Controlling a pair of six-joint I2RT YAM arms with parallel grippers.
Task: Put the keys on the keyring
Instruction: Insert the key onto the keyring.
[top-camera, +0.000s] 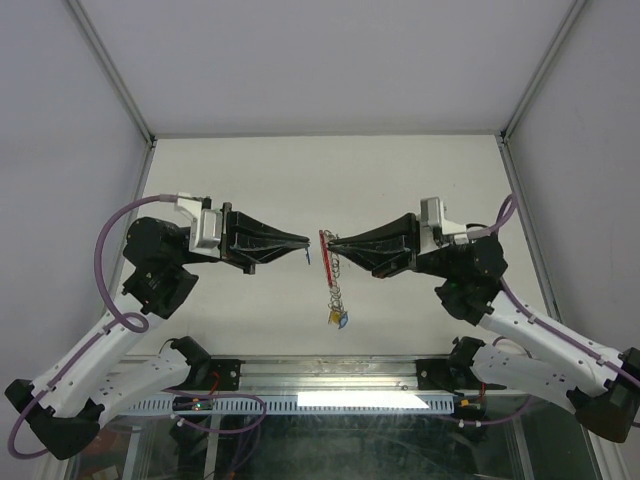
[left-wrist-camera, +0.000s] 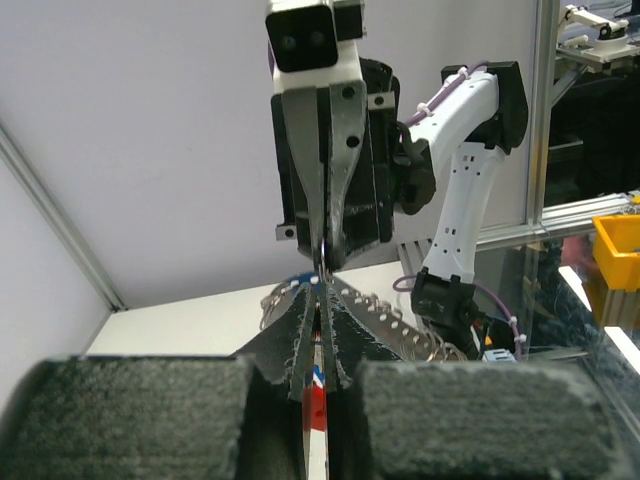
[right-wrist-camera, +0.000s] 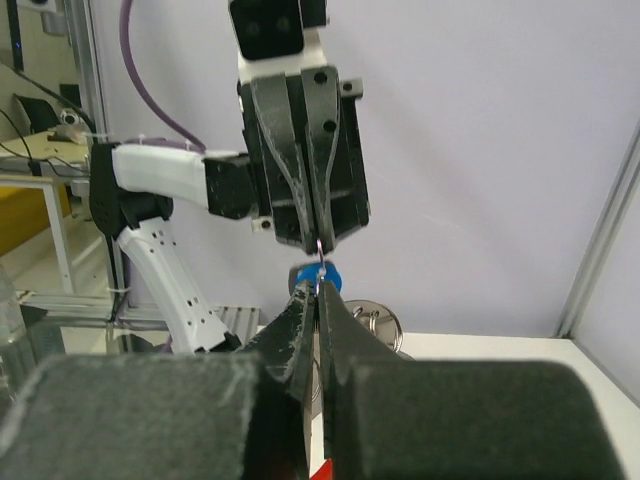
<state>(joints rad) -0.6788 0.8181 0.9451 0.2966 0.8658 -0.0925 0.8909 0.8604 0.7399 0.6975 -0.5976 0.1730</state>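
As 1 light, slippery key (top-camera: 308, 258) sits in the clamped left gripper (top-camera: 305, 240), we hold it just above its cap; the right gripper (top-camera: 329, 241) pinches the keyring (top-camera: 325, 264).

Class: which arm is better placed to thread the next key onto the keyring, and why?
Probably left. The left gripper pinches a blue-capped key right beside the keyring, which the right gripper is busy holding by its red arc.

Overhead camera looks down from behind; wrist cameras face each other across the keyring (top-camera: 324, 258).
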